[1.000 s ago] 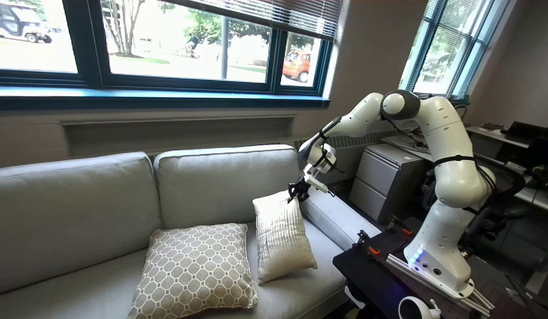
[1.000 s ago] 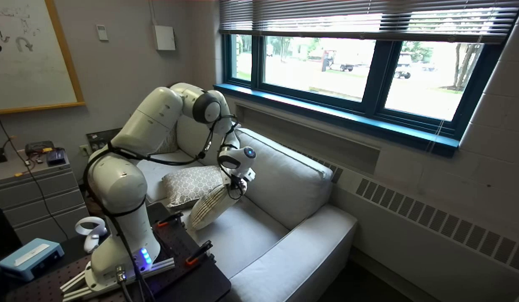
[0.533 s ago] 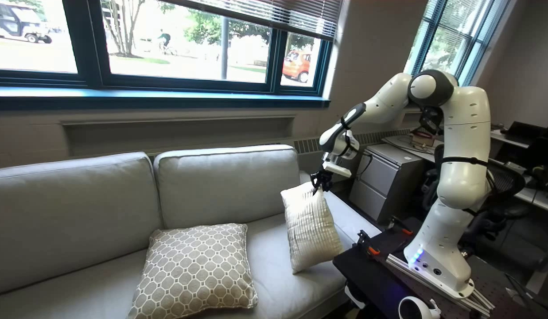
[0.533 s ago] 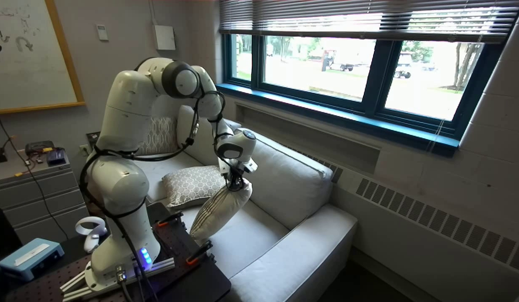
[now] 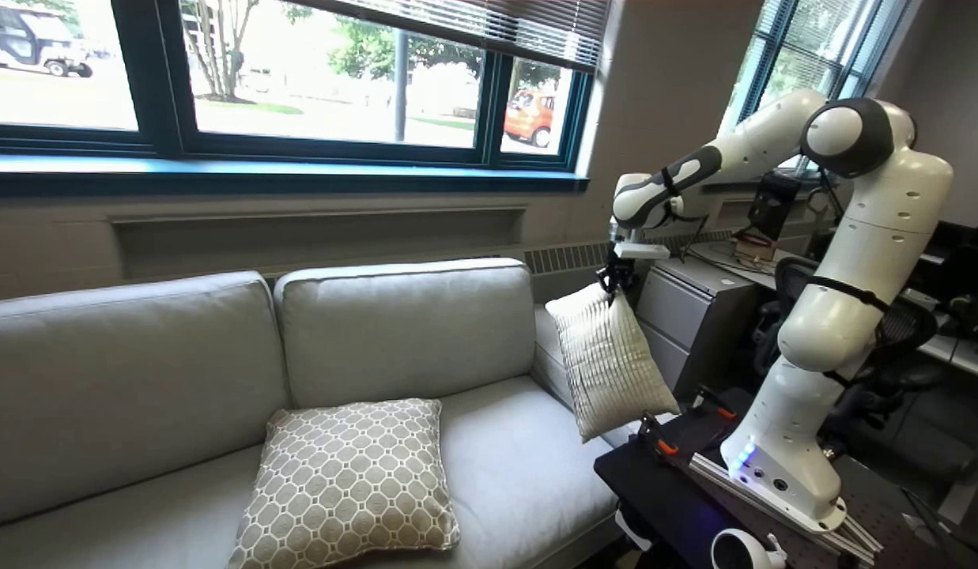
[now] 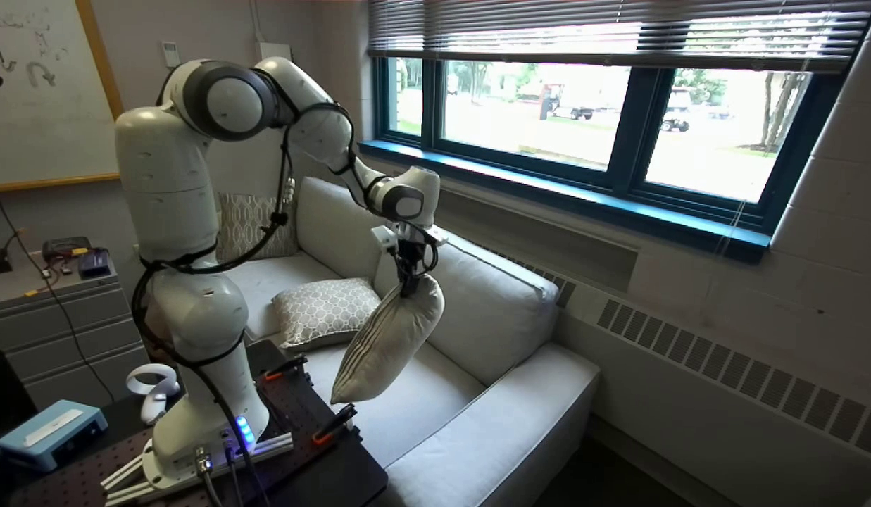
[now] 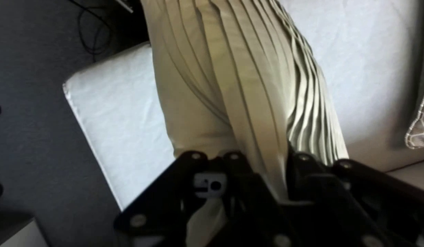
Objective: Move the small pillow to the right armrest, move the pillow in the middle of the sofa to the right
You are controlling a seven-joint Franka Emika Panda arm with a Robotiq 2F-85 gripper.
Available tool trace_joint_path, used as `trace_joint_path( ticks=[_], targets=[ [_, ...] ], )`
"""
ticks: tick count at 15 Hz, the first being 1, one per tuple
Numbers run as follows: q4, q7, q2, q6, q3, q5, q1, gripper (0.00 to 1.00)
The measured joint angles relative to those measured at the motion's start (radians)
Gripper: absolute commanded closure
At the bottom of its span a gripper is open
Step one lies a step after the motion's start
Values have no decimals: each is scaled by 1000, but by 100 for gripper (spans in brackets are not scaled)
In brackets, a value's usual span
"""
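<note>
My gripper [image 5: 613, 291] is shut on the top corner of the small pillow [image 5: 611, 367], which hangs tilted below it. In both exterior views that cream pleated pillow is held above the seat, overlapping the right armrest [image 6: 509, 429] in one of them. The wrist view has pleated fabric of the small pillow [image 7: 212, 89] pinched between the dark fingers [image 7: 239, 168], with the pale armrest [image 7: 122, 127] below it. The lattice-patterned pillow in the middle of the sofa [image 5: 354, 482] lies flat on the seat; its corner shows at the wrist view's right edge.
A black table [image 5: 662, 490] carrying the robot base stands against the sofa front, with a clamp [image 6: 334, 424] close to the hanging pillow's low corner. A grey cabinet [image 5: 694, 296] stands beyond the armrest. Another patterned pillow [image 6: 255, 229] leans at the sofa's far end.
My gripper has lifted the small pillow off the seat and carried it away from the lattice pillow, toward the right armrest. The lattice pillow has stayed in place.
</note>
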Motion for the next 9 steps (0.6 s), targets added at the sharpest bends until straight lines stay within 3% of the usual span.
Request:
trace_joint_path(
  ticks=[4,9],
  targets=[
    [173,0,-39,-106,11,-47,-15,92],
    [404,0,155,-149,42,-47,-13,92]
  ],
)
